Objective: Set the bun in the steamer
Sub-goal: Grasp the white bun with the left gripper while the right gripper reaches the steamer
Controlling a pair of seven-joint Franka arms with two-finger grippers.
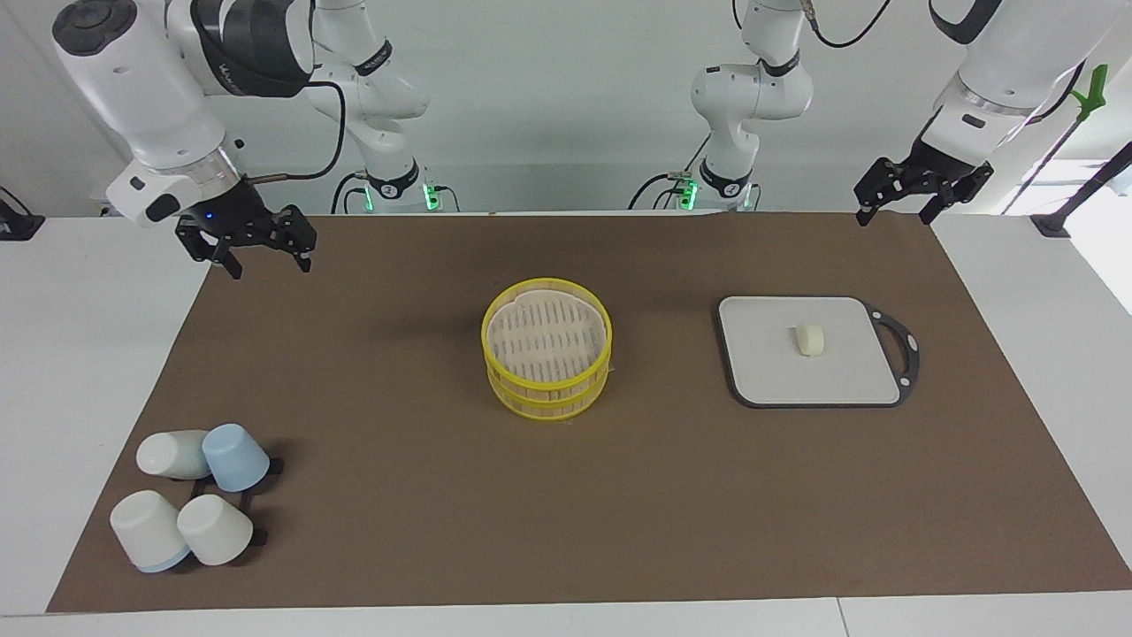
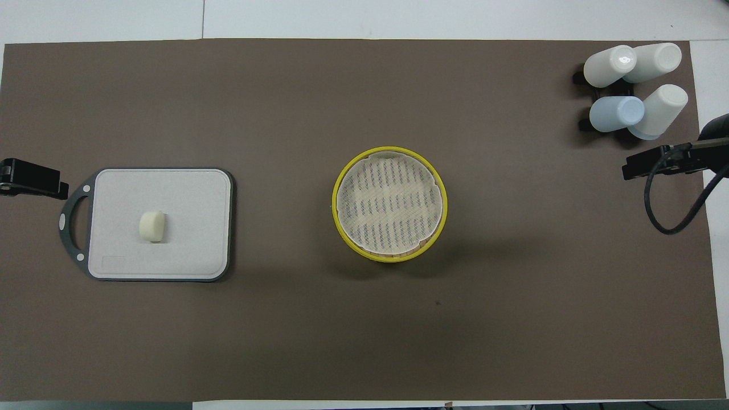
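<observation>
The bun [image 1: 809, 339] is a small cream-white lump lying on a flat grey board [image 1: 769, 376] toward the left arm's end of the table. It also shows in the overhead view [image 2: 152, 226] on the board [image 2: 188, 193]. The steamer [image 1: 546, 349] is a round, yellow-rimmed, two-tier basket at the middle of the mat, with a pale slatted surface on top [image 2: 390, 205]. My left gripper [image 1: 893, 217] hangs open and empty over the mat's edge, near the board's handle [image 2: 34, 179]. My right gripper [image 1: 271, 265] hangs open and empty over the mat's edge at the right arm's end [image 2: 655, 162].
Several white and blue cups [image 1: 190, 504] lie tipped on a small black rack at the right arm's end, farther from the robots than the steamer [image 2: 635, 85]. A brown mat [image 1: 398, 495] covers the table. A black cable [image 2: 678, 210] hangs from the right arm.
</observation>
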